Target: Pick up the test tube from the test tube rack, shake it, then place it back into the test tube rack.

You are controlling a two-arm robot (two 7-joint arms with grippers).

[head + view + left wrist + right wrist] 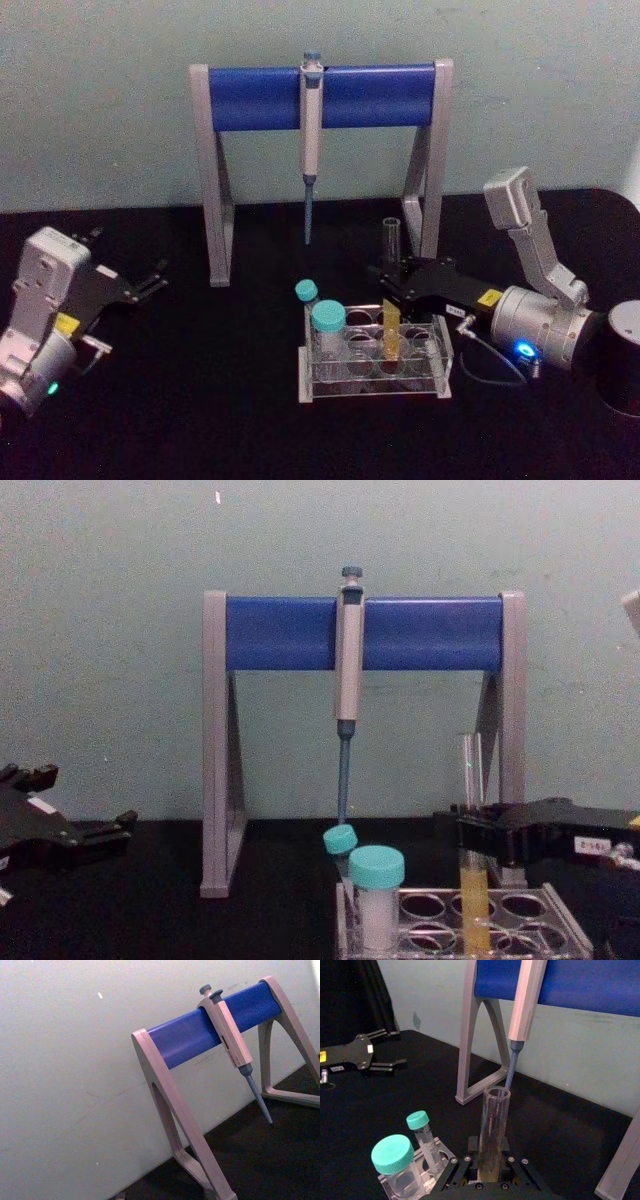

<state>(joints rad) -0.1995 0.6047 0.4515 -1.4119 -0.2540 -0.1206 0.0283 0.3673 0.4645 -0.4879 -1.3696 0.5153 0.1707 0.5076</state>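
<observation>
While clamping the upright test tube mid-height, the right gripper is holding its base inside the test tube rack; the left gripper is idling open, well apart.

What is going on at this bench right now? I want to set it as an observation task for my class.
The right gripper is shut on the test tube. The tube stands upright with its yellow-filled lower end down in the test tube rack. It is not yet lifted out, so the shaking is not yet done. The left gripper is held open and idle above the left of the black table.
</observation>
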